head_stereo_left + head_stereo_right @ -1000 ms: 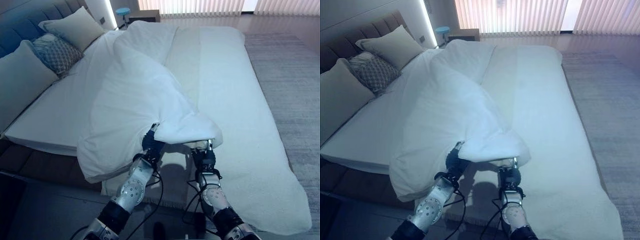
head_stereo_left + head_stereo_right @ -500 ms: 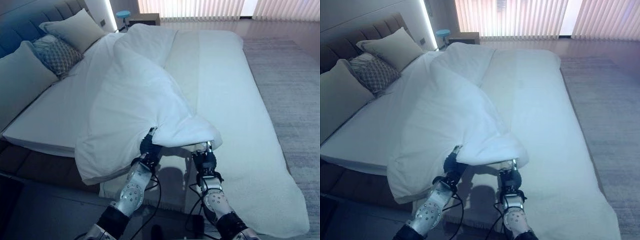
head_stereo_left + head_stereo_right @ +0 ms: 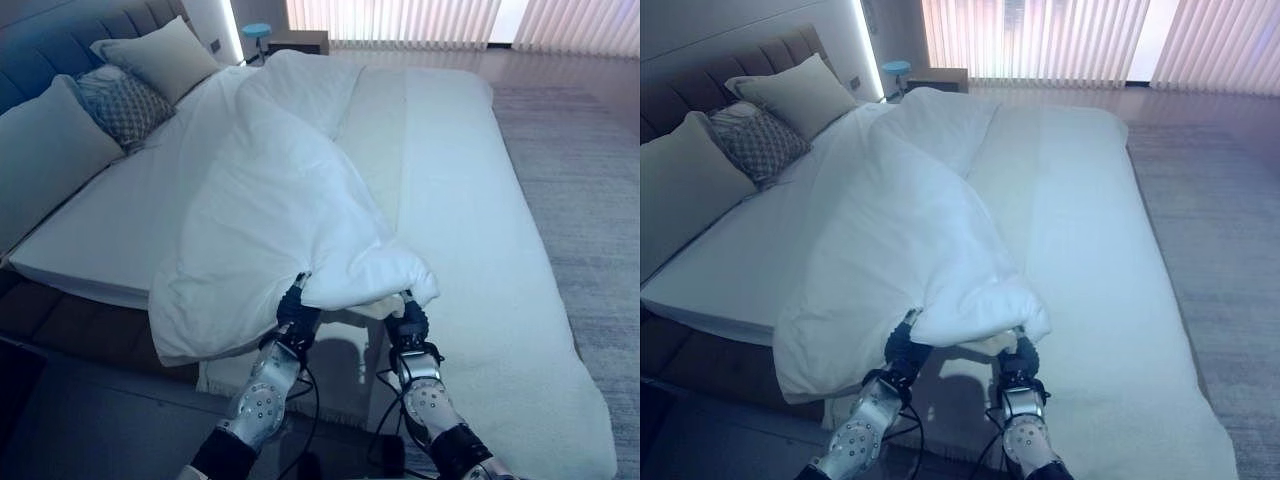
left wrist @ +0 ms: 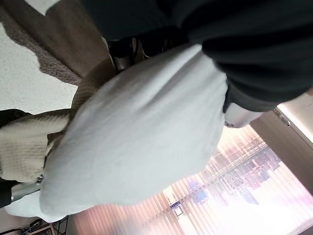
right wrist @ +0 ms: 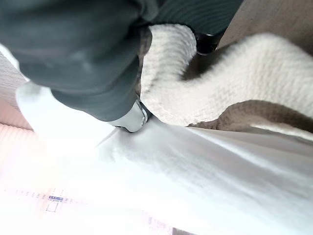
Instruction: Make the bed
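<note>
A white duvet [image 3: 270, 200] lies bunched in a diagonal ridge from the far side of the bed to the middle of its near side. My left hand [image 3: 297, 312] and right hand [image 3: 411, 318] are side by side under the duvet's near corner, holding it up off the mattress edge. In the left wrist view, white duvet cloth [image 4: 137, 132] bulges out from the hand's curled grip. The right wrist view has the duvet [image 5: 205, 166] and a beige waffle blanket [image 5: 230, 83] pressed against the hand. That beige blanket [image 3: 460, 200] is spread over the bed's right half.
Two plain pillows [image 3: 160, 55] [image 3: 45, 150] and a patterned cushion [image 3: 125, 105] lean on the padded headboard [image 3: 40, 50] at the left. Bare sheet [image 3: 110, 220] shows beside the duvet. A grey rug [image 3: 590, 200] lies right of the bed, and a blue stool [image 3: 257, 30] stands at the far end.
The view has shifted slightly. Both hands stay under the duvet's near corner, which now droops a little lower over them.
</note>
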Available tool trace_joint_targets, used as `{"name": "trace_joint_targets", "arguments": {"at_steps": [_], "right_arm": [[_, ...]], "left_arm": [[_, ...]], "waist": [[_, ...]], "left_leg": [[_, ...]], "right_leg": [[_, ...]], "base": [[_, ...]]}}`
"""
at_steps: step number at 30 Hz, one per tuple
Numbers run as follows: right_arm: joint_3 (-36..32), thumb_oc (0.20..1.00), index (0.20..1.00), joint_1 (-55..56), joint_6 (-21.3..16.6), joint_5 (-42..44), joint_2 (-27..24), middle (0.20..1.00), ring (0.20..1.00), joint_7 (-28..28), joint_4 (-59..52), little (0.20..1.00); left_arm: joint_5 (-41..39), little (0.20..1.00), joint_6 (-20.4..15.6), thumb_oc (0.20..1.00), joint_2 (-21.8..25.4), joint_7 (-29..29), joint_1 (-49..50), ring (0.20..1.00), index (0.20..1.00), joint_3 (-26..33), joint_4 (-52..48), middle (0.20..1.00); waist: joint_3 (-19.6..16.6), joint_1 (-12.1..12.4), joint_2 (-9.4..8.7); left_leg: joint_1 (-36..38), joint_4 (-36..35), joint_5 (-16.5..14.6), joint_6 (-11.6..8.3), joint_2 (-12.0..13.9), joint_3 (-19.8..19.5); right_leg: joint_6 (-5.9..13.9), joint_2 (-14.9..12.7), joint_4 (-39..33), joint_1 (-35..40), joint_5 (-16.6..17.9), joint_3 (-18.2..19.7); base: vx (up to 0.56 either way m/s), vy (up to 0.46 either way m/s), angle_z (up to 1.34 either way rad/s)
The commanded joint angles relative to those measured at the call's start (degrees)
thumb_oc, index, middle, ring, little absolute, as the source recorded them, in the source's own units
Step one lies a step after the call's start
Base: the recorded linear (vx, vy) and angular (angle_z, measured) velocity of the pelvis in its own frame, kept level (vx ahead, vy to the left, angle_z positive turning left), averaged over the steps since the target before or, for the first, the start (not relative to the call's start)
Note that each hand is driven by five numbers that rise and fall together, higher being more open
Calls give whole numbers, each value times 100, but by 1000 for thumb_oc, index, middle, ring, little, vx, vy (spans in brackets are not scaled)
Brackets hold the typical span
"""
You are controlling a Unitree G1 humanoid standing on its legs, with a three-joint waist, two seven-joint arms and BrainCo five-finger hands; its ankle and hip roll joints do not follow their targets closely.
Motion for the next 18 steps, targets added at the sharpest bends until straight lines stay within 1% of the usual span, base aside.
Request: {"name": "trace_joint_targets", "arguments": {"at_steps": [1, 9, 11, 13, 14, 15, 16, 17, 18], "right_arm": [[-448, 200, 200, -272, -197, -489, -19, 200, 200, 7, -347, 200], [-666, 200, 200, -104, -186, -1052, -224, 200, 200, -273, -412, 200], [-852, 200, 200, 141, -108, -1362, -410, 200, 200, -348, -489, 200], [-896, 200, 200, 210, -80, -1435, -448, 200, 200, -364, -510, 200], [-970, 200, 200, 334, -15, -1578, -537, 200, 200, -375, -546, 200], [-968, 200, 200, 336, -14, -1580, -537, 200, 200, -377, -548, 200], [-969, 200, 200, 397, 44, -1676, -577, 200, 200, -387, -586, 200], [-999, 200, 200, 536, 188, -1873, -658, 200, 200, -341, -630, 200], [-997, 200, 200, 601, 232, -1940, -708, 200, 200, -317, -667, 200]], "left_arm": [[559, 200, -173, 200, -8, -427, -143, 200, 200, 59, -80, 200], [731, 200, -271, 200, 45, -341, 57, 200, 200, 414, 92, 200], [921, 200, -340, 200, 88, -233, 188, 200, 200, 759, 218, 200], [936, 200, -347, 200, 89, -199, 237, 200, 200, 854, 234, 200], [1104, 200, -410, 200, 130, -90, 277, 200, 200, 1171, 320, 200], [1106, 200, -409, 200, 129, -89, 278, 200, 200, 1173, 319, 200], [1144, 200, -437, 200, 129, -55, 333, 200, 200, 1298, 369, 200], [1251, 200, -521, 200, 120, 0, 361, 200, 200, 1586, 428, 200], [1306, 200, -593, 200, 120, 40, 335, 200, 200, 1718, 416, 200]], "waist": [[-183, 155, -86], [-225, 168, -142], [-263, 128, -187], [-277, 112, -194], [-276, 90, -200], [-277, 89, -200], [-282, 81, -199], [-256, 75, -179], [-196, 75, -170]], "left_leg": [[31, 7, -517, -48, -293, -115], [32, 7, -510, -63, -291, -169], [80, 7, -531, -59, -292, -233], [104, 7, -543, -52, -287, -262], [146, 7, -559, -35, -262, -297], [147, 7, -560, -35, -262, -297], [165, 7, -565, -30, -247, -286], [201, 7, -478, -22, -219, -276], [200, 14, -404, -24, -218, -320]], "right_leg": [[367, -123, 26, 420, -276, -296], [350, -121, 26, 453, -297, -354], [318, -112, 26, 553, -322, -348], [303, -106, 66, 574, -338, -338], [261, -83, 349, 490, -447, -255], [261, -83, 363, 484, -455, -254], [239, -67, 483, 438, -516, -191], [176, -14, 765, 352, -682, -54], [157, 3, 935, 273, -744, 5]], "base": [[1, 21, 8], [11, -4, 7], [34, -38, 16], [9, -27, 17], [-10, -18, 14], [-10, -25, 6], [0, 0, 0], [-38, -7, 1], [-77, 2, -1]]}}
